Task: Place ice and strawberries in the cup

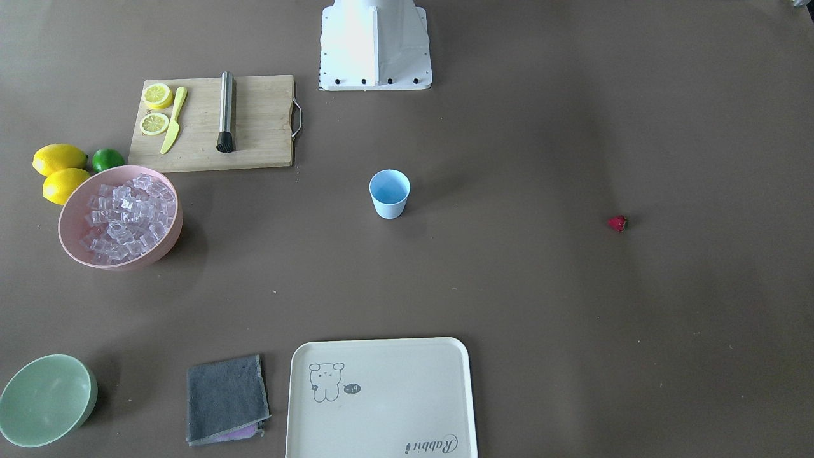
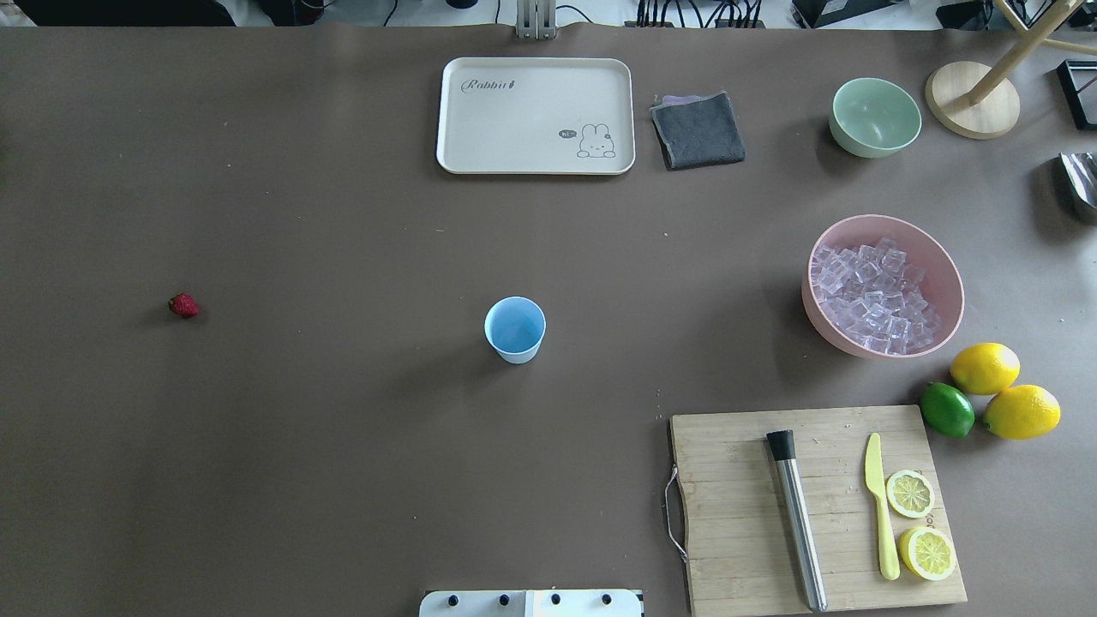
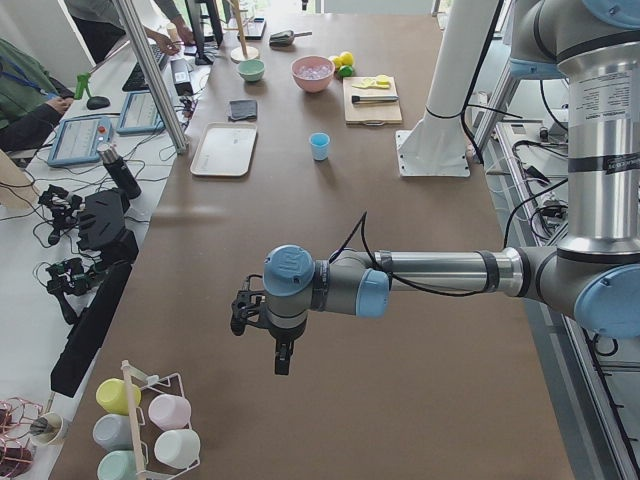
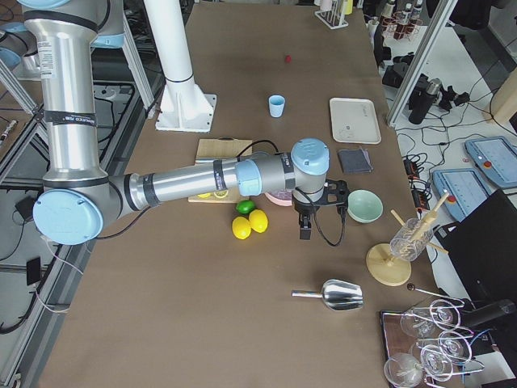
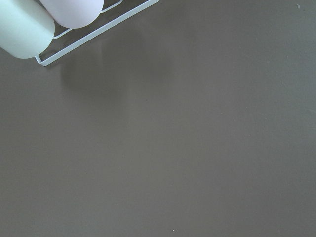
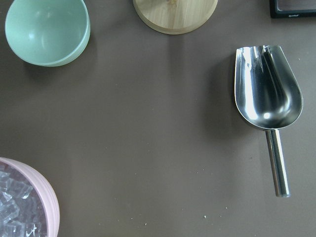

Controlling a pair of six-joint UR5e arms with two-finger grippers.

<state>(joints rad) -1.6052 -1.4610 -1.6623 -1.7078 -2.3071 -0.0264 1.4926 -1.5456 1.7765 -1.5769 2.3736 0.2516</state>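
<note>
The light blue cup [image 2: 514,329] stands upright with nothing inside near the table's middle, also seen as the cup [image 1: 389,193]. One red strawberry [image 2: 183,305] lies alone far out on the robot's left side. Ice [image 2: 874,296] fills a pink bowl [image 2: 939,258] on the robot's right. My left gripper [image 3: 281,362] hangs over bare table far out at the left end, well beyond the strawberry. My right gripper [image 4: 305,232] hovers beyond the pink bowl, near a green bowl. Both show only in the side views, so I cannot tell whether they are open or shut.
A metal scoop [image 6: 269,101] lies past the green bowl [image 2: 875,116]. A cutting board [image 2: 746,506] holds a muddler, yellow knife and lemon halves; lemons and a lime [image 2: 947,410] sit beside it. A cream tray [image 2: 536,163] and grey cloth [image 2: 698,130] lie at the far edge.
</note>
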